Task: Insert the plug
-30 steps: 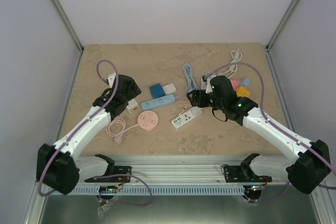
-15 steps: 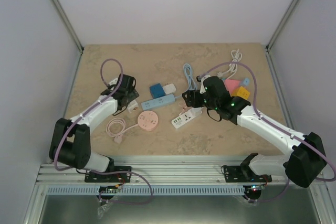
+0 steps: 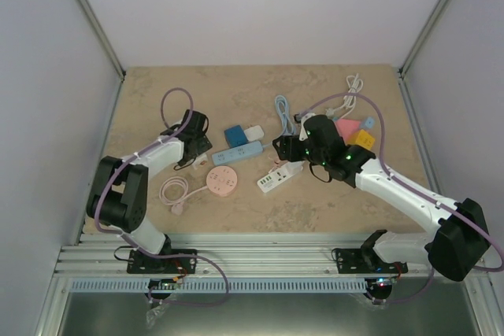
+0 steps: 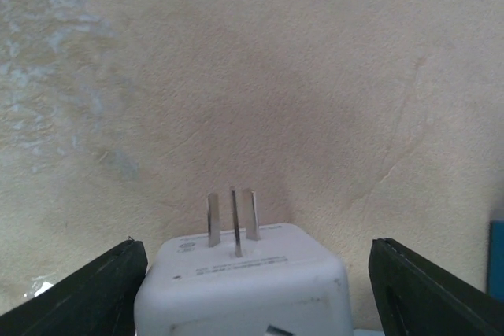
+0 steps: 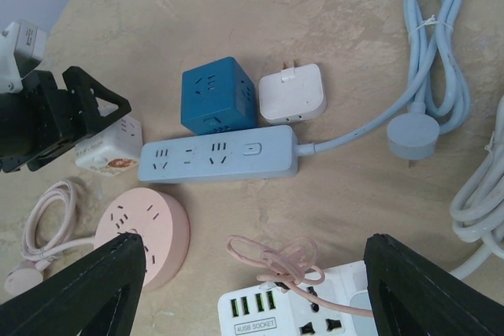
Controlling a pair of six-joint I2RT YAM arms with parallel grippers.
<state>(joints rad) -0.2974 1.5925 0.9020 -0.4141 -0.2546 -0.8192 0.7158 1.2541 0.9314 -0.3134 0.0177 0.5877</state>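
Note:
A white cube plug [image 4: 244, 285] with three metal prongs pointing away from the camera sits between my left gripper's [image 4: 256, 273] open jaws. A gap shows on its right side. In the top view the left gripper [image 3: 193, 141] is at the table's left, over this cube [image 3: 198, 156]. The right wrist view also shows the cube [image 5: 110, 143]. A light blue power strip [image 3: 236, 153] lies just right of it and shows in the right wrist view [image 5: 220, 159]. My right gripper [image 3: 285, 147] is open and empty above a white power strip [image 5: 315, 304].
A blue cube socket [image 5: 219, 96] and a white adapter [image 5: 291, 94] lie behind the blue strip. A pink round socket [image 5: 146, 234] with a coiled cable is in front. A pink cable loop [image 5: 276, 257] lies on the white strip. Coloured cubes [image 3: 358, 131] and cables [image 3: 282, 112] lie at the back right.
My left gripper has moved down toward the table, closing in on the white cube plug. My right gripper shifted slightly left, then held still.

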